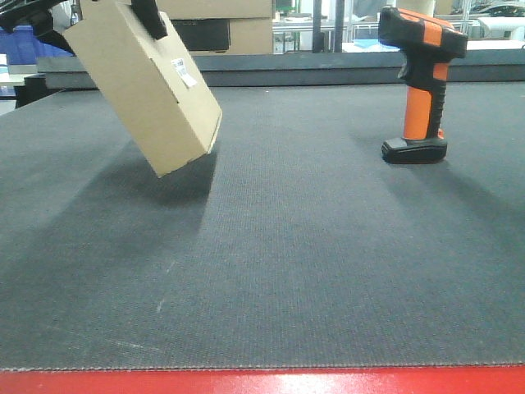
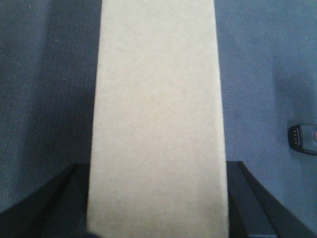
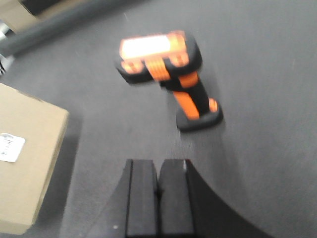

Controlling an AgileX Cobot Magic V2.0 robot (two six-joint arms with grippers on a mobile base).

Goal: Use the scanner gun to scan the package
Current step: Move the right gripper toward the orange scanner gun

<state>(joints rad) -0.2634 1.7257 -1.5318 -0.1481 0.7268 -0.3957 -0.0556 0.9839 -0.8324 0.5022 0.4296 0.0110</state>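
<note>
A brown cardboard package (image 1: 143, 86) with a white label (image 1: 184, 72) hangs tilted at the left, its lower corner close to the mat. My left gripper (image 1: 102, 33) is shut on the package's sides; in the left wrist view the package (image 2: 158, 109) fills the space between the black fingers (image 2: 250, 203). An orange and black scanner gun (image 1: 422, 82) stands upright on its base at the right. My right gripper (image 3: 158, 168) is shut and empty, above the mat a little short of the scanner gun (image 3: 168, 74). The package (image 3: 29, 163) lies to its left.
A dark grey mat (image 1: 312, 263) covers the table, with a red front edge (image 1: 262, 382). A raised dark ledge (image 1: 312, 70) runs along the back, with cardboard boxes (image 1: 238, 20) behind it. The scanner's base also shows in the left wrist view (image 2: 304, 139).
</note>
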